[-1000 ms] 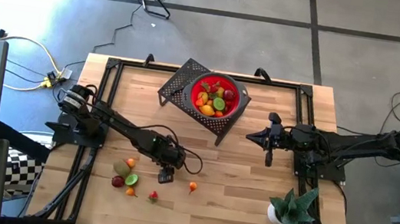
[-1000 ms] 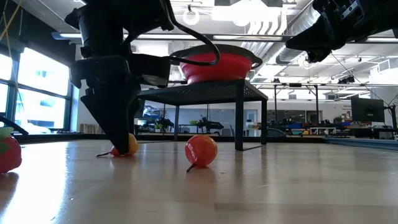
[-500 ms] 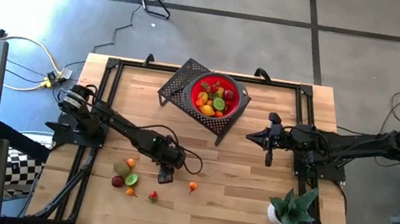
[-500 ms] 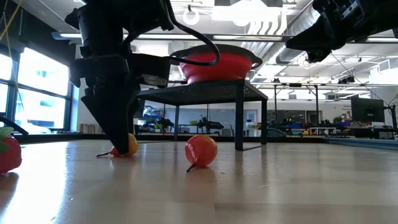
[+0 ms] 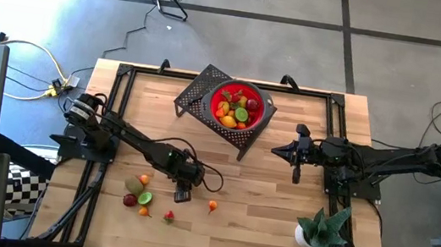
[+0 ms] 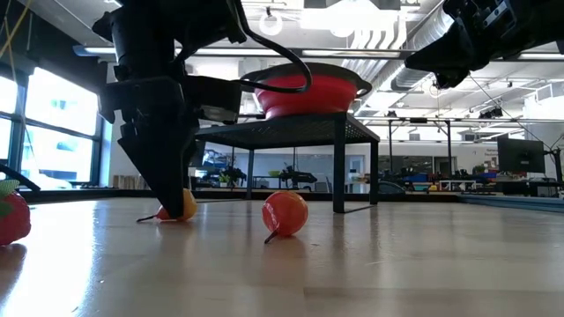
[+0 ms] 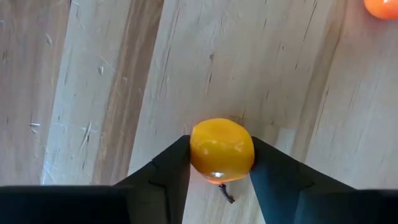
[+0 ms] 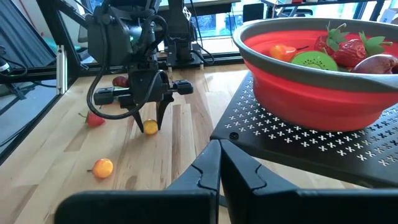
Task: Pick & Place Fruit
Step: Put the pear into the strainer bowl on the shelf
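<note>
Looking down past your left gripper (image 7: pixel 221 167), you see a small orange-yellow fruit (image 7: pixel 221 150) sitting on the wooden table (image 5: pixel 279 199) right between the two fingers (image 7: pixel 166 171), with a fingertip touching it on each side. The fruit rests on the wood, so your fingers are pinching it where it lies, toward the near left of the table's middle.

From above, six other loose fruits lie on the table: a small orange one (image 5: pixel 213 207) just right of the gripper, and a cluster of five to its near left, an orange-yellow one, a green-brown one (image 5: pixel 134 186), a green one (image 5: pixel 145 196), a dark red one (image 5: pixel 130 200) and a small red one (image 5: pixel 168 216). A tiny orange piece beside the cluster is too small to tell apart.

One red bowl (image 5: pixel 266 112) stands on one black mesh stand (image 5: pixel 199 89) at the far middle of the table, piled with fruit too crowded to count.

Your right gripper (image 5: pixel 277 150) waits in the air just right of the bowl, its fingers pressed together and holding nothing.

One spiky green plant (image 5: pixel 328 229) in a white pot sits at the near right corner.
</note>
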Available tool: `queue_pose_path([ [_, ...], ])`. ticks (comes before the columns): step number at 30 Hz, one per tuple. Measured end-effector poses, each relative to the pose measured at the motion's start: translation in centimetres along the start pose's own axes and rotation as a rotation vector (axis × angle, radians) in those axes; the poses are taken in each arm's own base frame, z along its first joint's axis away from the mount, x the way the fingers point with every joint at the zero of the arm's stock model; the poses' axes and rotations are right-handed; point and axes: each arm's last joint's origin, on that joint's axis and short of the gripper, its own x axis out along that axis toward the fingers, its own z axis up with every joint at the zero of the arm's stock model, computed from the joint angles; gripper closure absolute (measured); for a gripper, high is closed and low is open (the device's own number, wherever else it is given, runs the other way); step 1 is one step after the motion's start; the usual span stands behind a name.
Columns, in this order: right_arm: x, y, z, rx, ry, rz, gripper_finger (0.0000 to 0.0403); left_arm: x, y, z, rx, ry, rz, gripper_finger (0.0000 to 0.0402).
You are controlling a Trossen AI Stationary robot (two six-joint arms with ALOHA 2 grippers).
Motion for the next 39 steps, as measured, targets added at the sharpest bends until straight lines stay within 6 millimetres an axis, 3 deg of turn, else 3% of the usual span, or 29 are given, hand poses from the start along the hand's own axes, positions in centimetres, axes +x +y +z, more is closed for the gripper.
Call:
queue_pose_path([
  [12,0.0,0.0,0.0,0.0,0.0,0.0,0.0401,-0.1,0.0,0.0,0.003,0.003,-0.002,0.0256],
  [20,0.0,0.0,0.0,0.0,0.0,0.0,0.0401,-1.5,-0.6,1.5,0.065,0.0,-0.002,0.0256],
  [31,0.0,0.0,0.0,0.0,0.001,0.003,0.0401,-5.3,0.2,5.9,0.154,-0.065,0.006,0.0256],
  [39,0.0,0.0,0.0,0.0,0.0,0.003,0.0401,-10.3,1.5,9.9,0.198,-0.142,0.02,0.0256],
])
